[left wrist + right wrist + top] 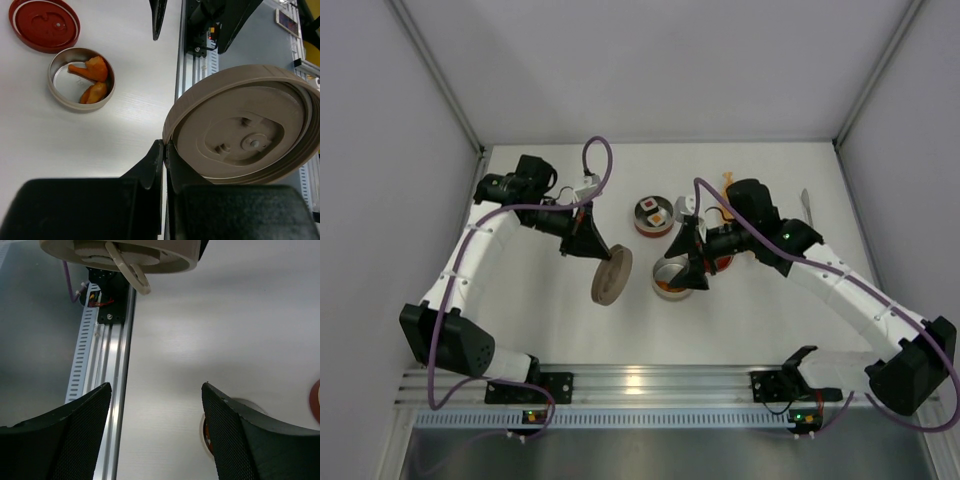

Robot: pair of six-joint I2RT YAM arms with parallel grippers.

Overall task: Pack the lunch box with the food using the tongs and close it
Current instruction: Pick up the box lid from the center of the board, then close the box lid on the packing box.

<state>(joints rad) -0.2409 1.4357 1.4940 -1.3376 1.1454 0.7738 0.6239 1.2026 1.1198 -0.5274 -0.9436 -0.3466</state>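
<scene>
Now the white matte desk (720,330) lies between grey walls (650,70), with an aluminium rail (650,378) at its near edge. The left tool (164,145) is clenched on a beige round plastic lid (245,130). The right tool (156,390), released, hangs over the round metal tin (50,75) holding orange chunks (95,70).

From overhead, my left gripper (599,250) has the beige lid (612,276) pinched by its rim, tilted on edge above the counter (540,310). Right gripper (686,262) sits over the round tin (663,283) with the orange chunks (670,291). White block's (654,214) in the red-rimmed tin (641,226) just behind it.
</scene>
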